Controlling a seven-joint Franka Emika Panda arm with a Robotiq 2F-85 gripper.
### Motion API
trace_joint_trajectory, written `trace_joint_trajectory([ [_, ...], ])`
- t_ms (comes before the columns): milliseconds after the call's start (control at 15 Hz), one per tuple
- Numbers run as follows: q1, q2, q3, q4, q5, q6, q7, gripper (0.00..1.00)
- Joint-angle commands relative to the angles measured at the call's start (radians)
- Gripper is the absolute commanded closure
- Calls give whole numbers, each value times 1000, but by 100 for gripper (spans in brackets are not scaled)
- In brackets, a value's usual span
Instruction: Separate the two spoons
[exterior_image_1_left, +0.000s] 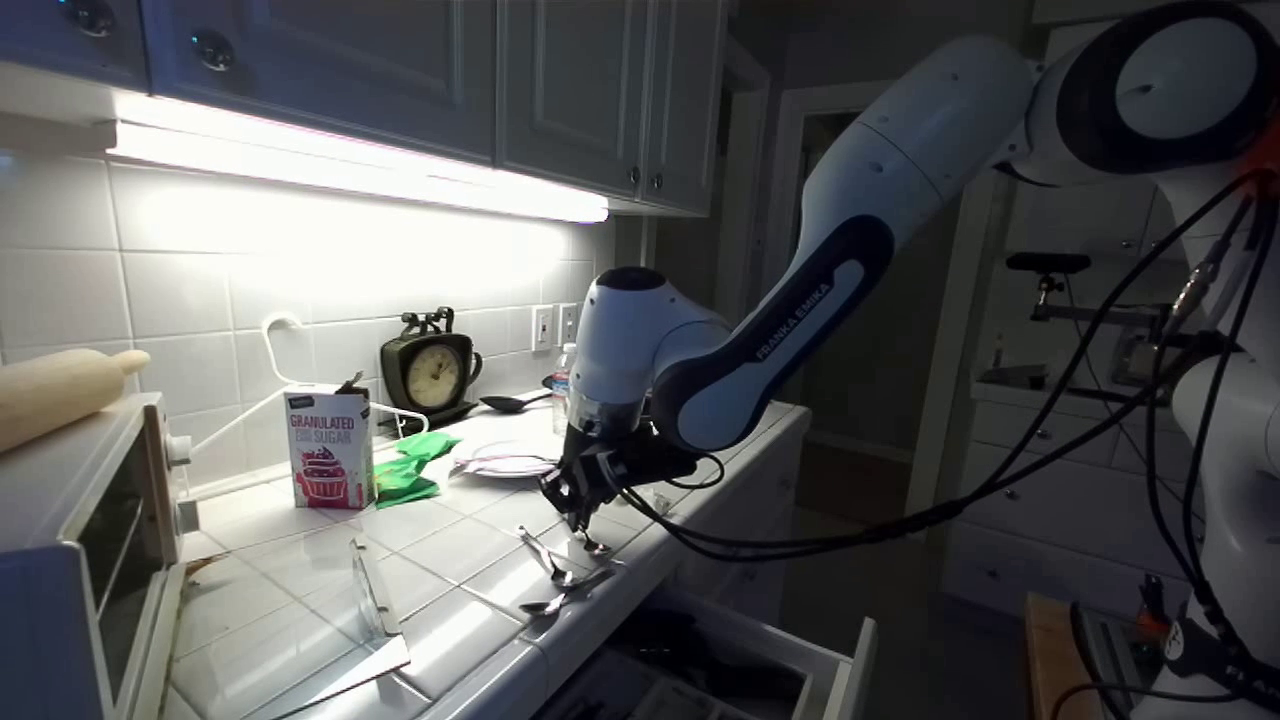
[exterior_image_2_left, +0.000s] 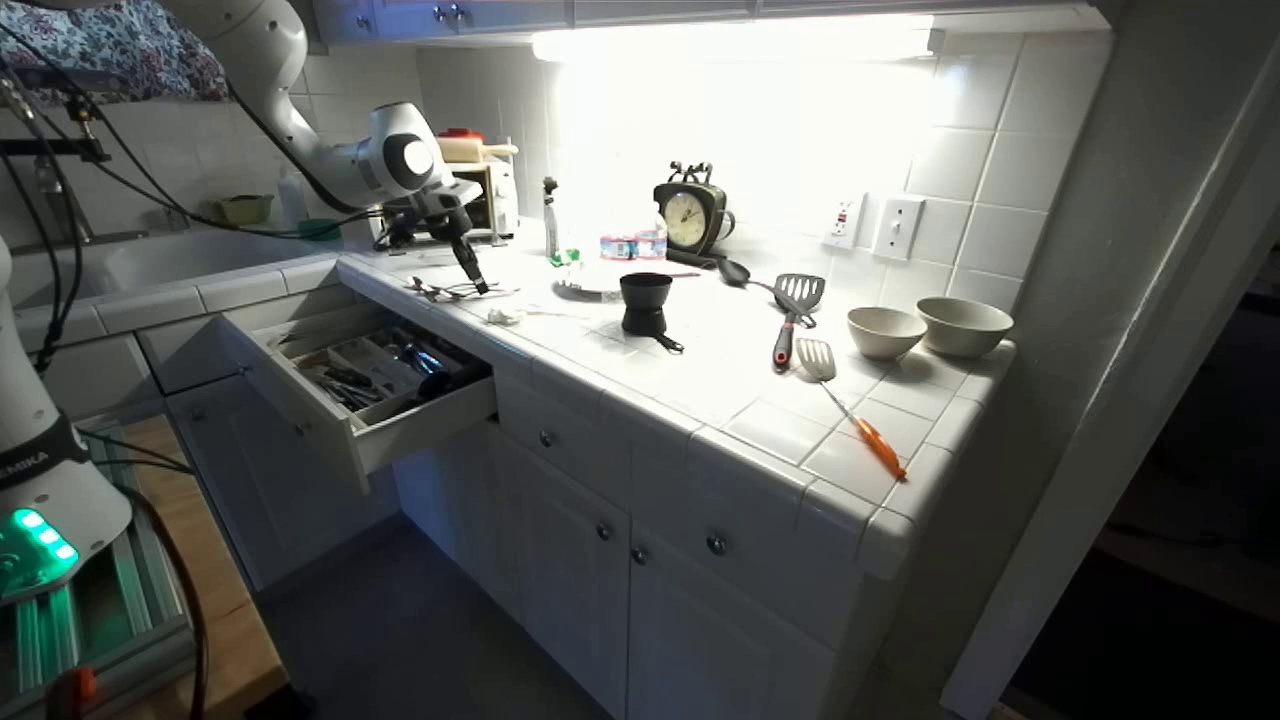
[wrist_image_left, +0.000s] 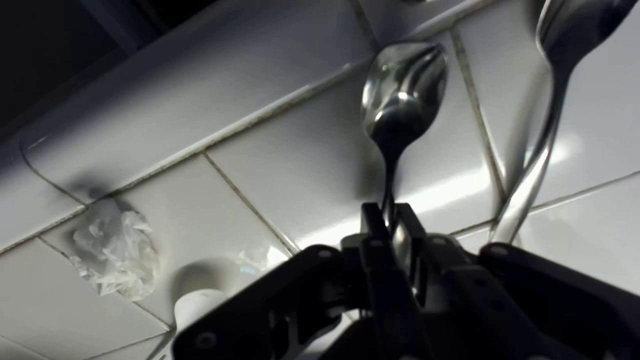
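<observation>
My gripper (wrist_image_left: 389, 212) is shut on the slim handle of a shiny dark spoon (wrist_image_left: 404, 95). Its bowl points away from the fingers, and a shadow beside it suggests it hangs slightly above the tiles. To the right in the wrist view is another spoon (wrist_image_left: 570, 45), apart from the held one. An exterior view shows the gripper (exterior_image_1_left: 580, 522) low over the counter, with the held spoon (exterior_image_1_left: 597, 547) below it. Close by lie a spoon (exterior_image_1_left: 541, 553) and a further spoon (exterior_image_1_left: 545, 606), which appear to touch or cross. Which two the task means I cannot tell.
An open drawer (exterior_image_1_left: 852, 660) juts out below the counter edge. Crumpled clear plastic (wrist_image_left: 117, 252) lies near that edge. Around the work area are a plate (exterior_image_1_left: 505, 466), a sugar box (exterior_image_1_left: 330, 450), a bent metal piece (exterior_image_1_left: 372, 595) and a black cup (exterior_image_2_left: 645, 300).
</observation>
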Motion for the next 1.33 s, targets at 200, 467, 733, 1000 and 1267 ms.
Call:
trace_joint_trajectory([
  [200, -4, -16, -4, -24, -23, 15, 7, 53],
  [467, -27, -52, 20, -38, 15, 6, -18, 25],
  [733, -100, -121, 100, -43, 141, -113, -125, 1],
  [1000, -183, -197, 182, -27, 321, -286, -313, 0],
  [1267, -220, -248, 203, -10, 402, -412, -440, 0],
])
